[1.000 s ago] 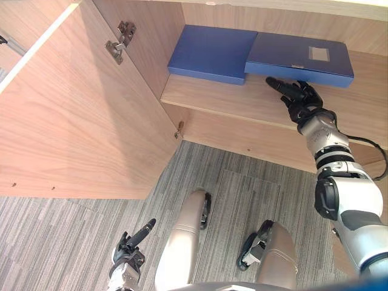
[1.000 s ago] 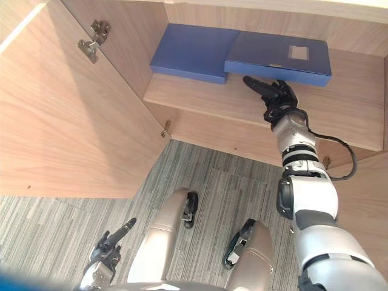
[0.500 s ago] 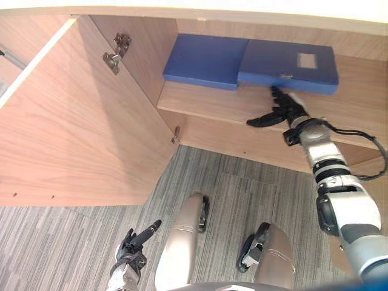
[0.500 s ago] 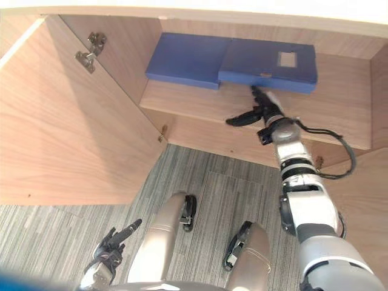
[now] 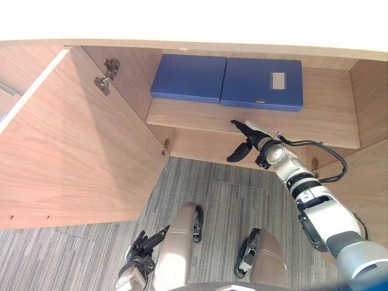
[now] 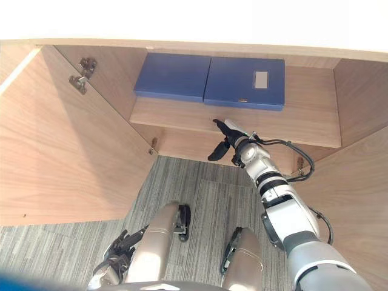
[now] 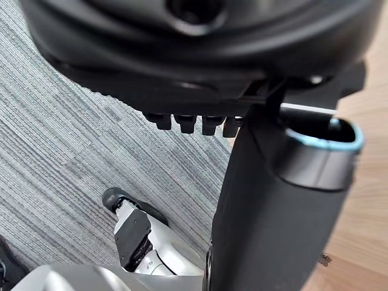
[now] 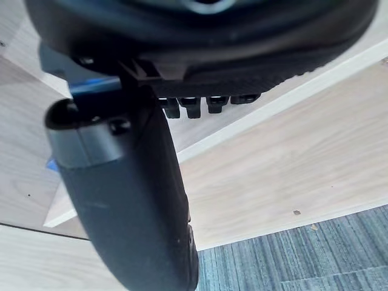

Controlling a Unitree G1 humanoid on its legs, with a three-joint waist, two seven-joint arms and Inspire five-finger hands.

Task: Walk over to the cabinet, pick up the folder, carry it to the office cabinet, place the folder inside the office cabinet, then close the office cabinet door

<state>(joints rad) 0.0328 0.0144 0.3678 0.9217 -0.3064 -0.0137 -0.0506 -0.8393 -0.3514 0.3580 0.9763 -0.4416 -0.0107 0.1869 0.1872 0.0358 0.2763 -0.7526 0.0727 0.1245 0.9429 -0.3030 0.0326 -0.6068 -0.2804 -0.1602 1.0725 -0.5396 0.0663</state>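
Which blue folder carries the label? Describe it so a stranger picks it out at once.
In the open wooden cabinet, two blue folders lie flat side by side on the shelf. Take the right folder, beyond the right robot hand. It alone has a pale rectangular label on its cover.

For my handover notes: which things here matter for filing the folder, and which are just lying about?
Job: labelled folder, shelf, cabinet door, right robot hand.
Just there: plain folder, carpet.
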